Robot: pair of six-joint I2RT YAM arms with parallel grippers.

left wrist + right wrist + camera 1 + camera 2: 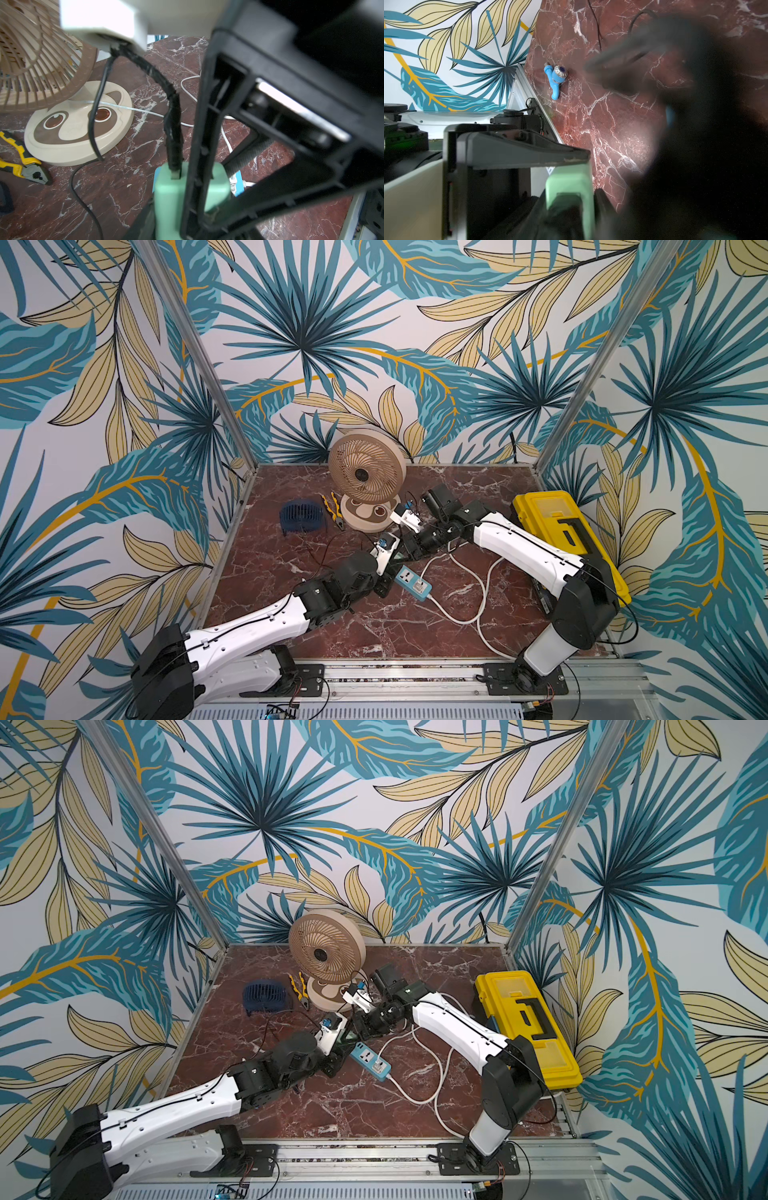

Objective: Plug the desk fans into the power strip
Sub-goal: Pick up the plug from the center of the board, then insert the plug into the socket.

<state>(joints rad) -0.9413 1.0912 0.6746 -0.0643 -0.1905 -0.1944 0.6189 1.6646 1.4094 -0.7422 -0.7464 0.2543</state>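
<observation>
Handover step, I'd say: left jaws clamp the mint adapter (168, 193) in mid-air; right jaws' grip I cannot tell; next, the left jaws open and the right take it away

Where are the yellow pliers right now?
In both top views the pliers lie flat on the marble table, toward its far left, between the small dark-blue fan and the tan desk fan's round base.

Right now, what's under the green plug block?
The light-blue power strip peeks out under the green adapter. Its socket and the adapter's prongs are covered.
</observation>
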